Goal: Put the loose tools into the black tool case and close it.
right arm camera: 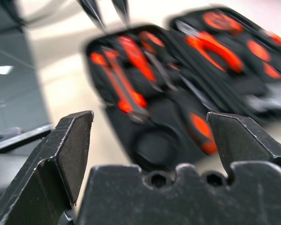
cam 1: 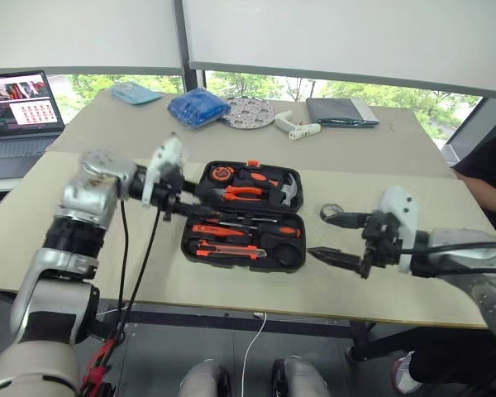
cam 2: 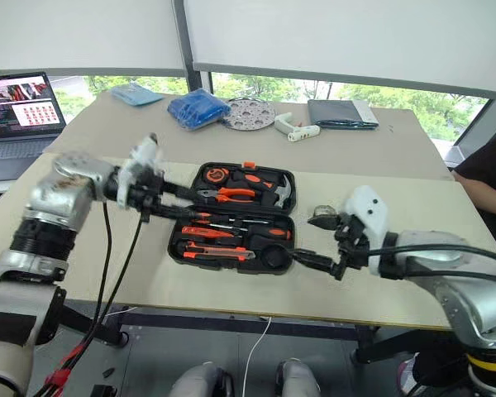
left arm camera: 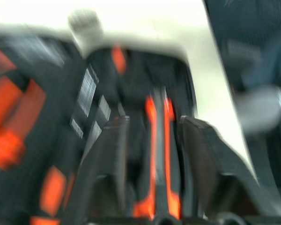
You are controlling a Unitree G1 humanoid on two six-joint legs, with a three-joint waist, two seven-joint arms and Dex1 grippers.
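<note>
Beige bench (cam 1: 33, 215) carries the black tool case (cam 1: 245, 217), lying open near its front edge, long axis along that edge, tools slotted inside. Left gripper (cam 1: 180, 203), fingers parted and empty, hovers at its left end; right gripper (cam 1: 337, 238), wide open and empty, stands just right.

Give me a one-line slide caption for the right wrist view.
Open right end effector faces the open black tool case, orange-handled tools seated in its moulded slots on the beige table.
</note>
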